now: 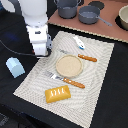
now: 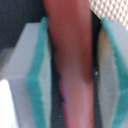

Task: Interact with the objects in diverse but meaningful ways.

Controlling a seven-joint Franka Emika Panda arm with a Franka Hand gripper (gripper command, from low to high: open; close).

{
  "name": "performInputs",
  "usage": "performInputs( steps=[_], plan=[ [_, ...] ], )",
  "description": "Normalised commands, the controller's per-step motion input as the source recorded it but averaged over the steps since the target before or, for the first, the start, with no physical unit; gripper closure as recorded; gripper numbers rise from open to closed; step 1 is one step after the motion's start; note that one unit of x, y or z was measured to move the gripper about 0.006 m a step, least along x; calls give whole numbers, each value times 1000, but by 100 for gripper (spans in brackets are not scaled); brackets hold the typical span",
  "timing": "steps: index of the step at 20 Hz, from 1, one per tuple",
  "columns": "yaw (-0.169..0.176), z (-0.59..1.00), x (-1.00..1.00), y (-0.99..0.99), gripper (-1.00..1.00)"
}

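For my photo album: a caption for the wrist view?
Close-up of the gripper, its jaws closing around a reddish sausage.

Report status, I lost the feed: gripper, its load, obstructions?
Gripper closing around the sausage, over the placemat's edge. Bread loaf and blue carton untouched. Fork and plate nearby.

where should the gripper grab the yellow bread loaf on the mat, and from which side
Come straight down from above and close across the short width of the bread loaf, near its middle. It lies flat on the placemat as a low oblong with nothing touching it, so its long sides are free for the fingers. The gripper is now closing around a reddish-brown sausage, which must be left first.
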Motion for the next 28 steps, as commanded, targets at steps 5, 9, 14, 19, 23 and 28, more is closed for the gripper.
performInputs(
  steps=[5, 9, 14, 19, 23, 28],
  plan=[
    [19, 539, 46, -38, 100],
    [-48, 1000, 15, 0, 100],
    [-62, 1000, 511, 0, 100],
    [-72, 1000, 868, 0, 100],
    [-65, 1000, 895, -12, 100],
    [-77, 982, 829, -232, 100]
  ],
)
